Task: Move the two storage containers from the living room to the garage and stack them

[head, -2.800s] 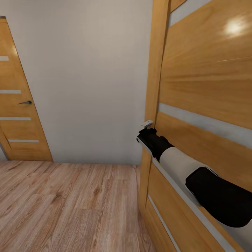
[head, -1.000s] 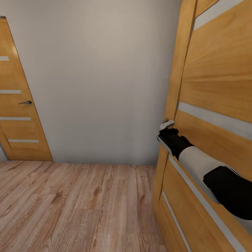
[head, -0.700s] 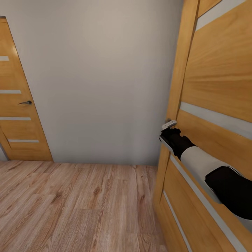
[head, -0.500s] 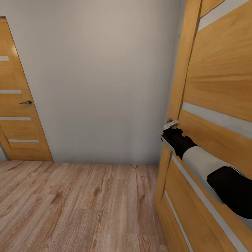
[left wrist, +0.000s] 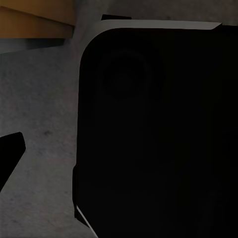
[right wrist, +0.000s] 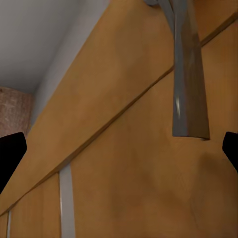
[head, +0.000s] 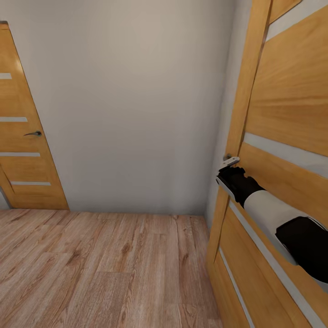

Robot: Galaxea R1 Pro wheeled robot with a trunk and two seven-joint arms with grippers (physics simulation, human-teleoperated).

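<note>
The two storage containers are out of view. My right gripper (head: pixel 230 160) is at the free edge of a honey-coloured wooden door (head: pixel 282 114), by its metal lever handle (right wrist: pixel 188 74). In the right wrist view the gripper (right wrist: pixel 119 148) is open, its dark fingertips (right wrist: pixel 10 151) wide apart at the two sides, with the handle and door panel close ahead and nothing held. In the left wrist view, one fingertip (left wrist: pixel 10 151) of my left gripper (left wrist: pixel 119 148) sits far out to the side, next to a large black part of my own body, above a grey mottled surface.
A plain grey-white wall (head: pixel 127 100) stands ahead. A second wooden door (head: pixel 23 136) with a dark handle (head: pixel 34 133) is shut at the far left. Light wood plank flooring (head: pixel 100 269) spreads out in front, with free room to the left of the open door.
The door on the right has swung further to the right, and my right arm has moved right with it. The camera, the wall and the left door have stayed put.
</note>
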